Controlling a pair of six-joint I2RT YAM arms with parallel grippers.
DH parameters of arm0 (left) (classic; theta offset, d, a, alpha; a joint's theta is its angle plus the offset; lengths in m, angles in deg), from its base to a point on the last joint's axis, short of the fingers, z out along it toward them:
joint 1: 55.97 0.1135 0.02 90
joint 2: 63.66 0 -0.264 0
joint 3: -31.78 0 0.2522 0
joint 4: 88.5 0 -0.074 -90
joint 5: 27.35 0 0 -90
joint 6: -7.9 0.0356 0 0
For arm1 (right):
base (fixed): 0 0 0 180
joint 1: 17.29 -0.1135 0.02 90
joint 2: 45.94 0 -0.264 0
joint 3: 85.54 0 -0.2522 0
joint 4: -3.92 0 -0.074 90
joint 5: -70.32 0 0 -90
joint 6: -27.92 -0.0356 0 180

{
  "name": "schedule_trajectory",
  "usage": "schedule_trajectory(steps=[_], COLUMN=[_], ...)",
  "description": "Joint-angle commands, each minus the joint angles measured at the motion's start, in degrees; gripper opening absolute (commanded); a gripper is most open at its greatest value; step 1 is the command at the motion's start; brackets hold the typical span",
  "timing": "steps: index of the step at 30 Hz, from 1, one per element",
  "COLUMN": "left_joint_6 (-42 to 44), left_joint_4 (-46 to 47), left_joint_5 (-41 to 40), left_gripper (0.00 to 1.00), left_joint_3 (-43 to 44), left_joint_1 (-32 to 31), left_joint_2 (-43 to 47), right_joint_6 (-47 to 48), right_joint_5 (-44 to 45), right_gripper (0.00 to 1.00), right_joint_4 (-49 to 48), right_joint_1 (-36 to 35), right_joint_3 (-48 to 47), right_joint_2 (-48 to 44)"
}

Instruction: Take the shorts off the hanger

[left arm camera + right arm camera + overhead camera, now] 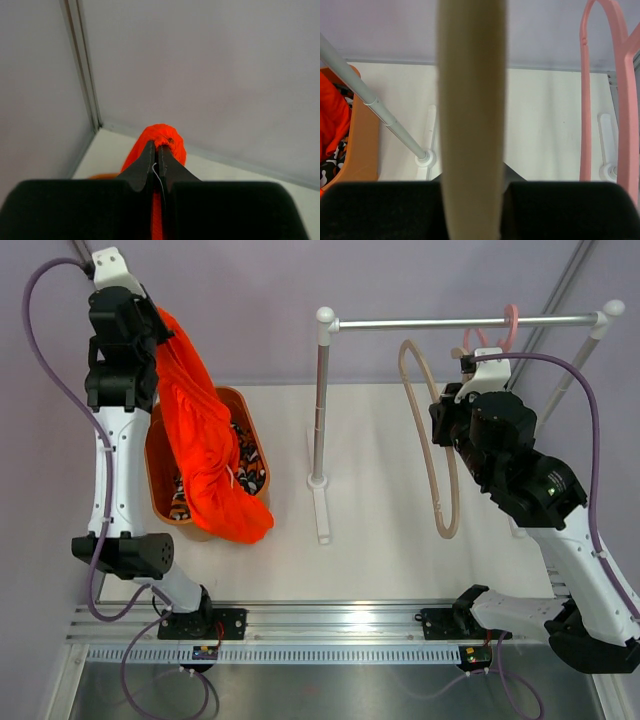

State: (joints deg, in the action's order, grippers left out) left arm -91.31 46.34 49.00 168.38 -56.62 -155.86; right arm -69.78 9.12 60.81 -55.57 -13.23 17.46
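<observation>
- The left tool (pixel 156 150) is clamping shut on a bunched fold of the orange shorts (pixel 205 440). In the left wrist view, fabric is pushing out past the fingertips.
- That arm is holding the pair high at the far left. The cloth is draping down into the orange basket (pixel 156 490), and its lower end is spilling over the near rim.
- The right tool (pixel 447 420) is gripping the beige hanger (pixel 470 100), with the jaws closed around its bar. Nothing is hanging from it.
- The patterned shorts (pixel 250 465) are lying in the basket, partly under the orange cloth.
- The pink hanger (pixel 587 100) is hanging bare on the rail (pixel 420 323) of the rack standing on the tabletop (pixel 380 550).
- I am judging the removal itself as done, since no hanger in view is carrying fabric. What I am reading as left is letting the orange pair go into the basket and parking the beige hanger.
- The right wrist view is blocked down the middle by the beige bar, so I am not seeing those fingertips directly.
- From above, I cannot tell whether the beige hanger's hook is on the rail or hanging free below it.
- The left arm is covering the top of the orange pair in the overhead view, so the exact pinch point is only showing from the wrist.
- The orange cloth is hiding much of the basket, so I am making out only part of the patterned pair.
</observation>
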Motion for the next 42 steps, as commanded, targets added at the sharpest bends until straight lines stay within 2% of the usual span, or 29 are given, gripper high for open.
schedule_trajectory(steps=[1,3,7,8,11,15,17,18,20,21,24,25,27,29,38,42], left_joint_6=[-12.8,-15.5,-26.4,-28.4,-34.1,-38.4,-39.3,-39.3,-38.2,-36.9,-35.4,-34.3,-32.1,-30.6,-25.6,-24.3], left_joint_4=[1.6,1.2,6.4,9.5,13.5,15.0,15.2,15.2,15.4,15.0,14.6,14.5,14.7,12.9,9.2,9.7], left_joint_5=[2.8,4.2,4.5,4.6,3.8,1.5,1.3,0.7,0.2,-0.8,-0.5,0.1,3.3,5.4,10.5,12.0], left_gripper=[0.0,0.0,0.0,0.0,0.0,0.0,0.04,0.16,0.27,0.4,0.65,0.78,0.85,0.97,0.99,0.99], left_joint_3=[-5.0,-8.7,-26.6,-34.9,-48.3,-57.5,-59.2,-60.2,-60.4,-60.0,-58.8,-57.6,-56.4,-52.7,-47.0,-48.3], left_joint_1=[2.6,2.8,2.8,2.8,2.0,1.0,-0.8,-1.1,-2.4,-3.4,-4.4,-4.5,-4.5,-4.5,-4.5,-4.5], left_joint_2=[-0.7,-1.2,3.9,5.2,8.6,8.3,7.2,7.1,7.6,8.5,11.6,12.4,14.1,14.1,19.8,24.3], right_joint_6=[0.5,0.4,0.4,0.6,0.9,1.0,1.1,1.4,2.3,3.4,4.9,5.4,6.4,6.6,7.1,7.3], right_joint_5=[-0.8,-1.0,-1.3,-1.4,-2.2,-3.8,-5.0,-5.5,-7.0,-7.7,-8.6,-8.8,-9.2,-10.6,-10.9,-10.6], right_gripper=[0.0,0.0,0.0,0.0,0.01,0.01,0.01,0.01,0.0,0.0,0.0,0.0,0.0,0.0,0.0,0.0], right_joint_4=[-0.9,-0.9,-1.0,-1.0,-1.3,-1.7,-1.2,-1.2,-1.4,-1.6,-2.1,-2.2,-2.5,-2.6,-5.0,-5.5], right_joint_1=[0.0,0.0,0.0,0.0,0.0,0.0,0.0,0.0,0.1,0.1,0.1,0.1,0.3,0.8,3.0,4.5], right_joint_3=[0.0,0.2,0.8,0.9,0.9,0.9,0.5,0.3,0.2,0.2,-0.1,-0.3,-0.6,-1.1,-6.2,-8.9], right_joint_2=[-1.0,-1.3,-1.7,-1.7,-1.8,-1.7,-1.2,-1.2,-1.1,-1.2,-0.8,-0.4,0.1,1.1,5.7,8.6])
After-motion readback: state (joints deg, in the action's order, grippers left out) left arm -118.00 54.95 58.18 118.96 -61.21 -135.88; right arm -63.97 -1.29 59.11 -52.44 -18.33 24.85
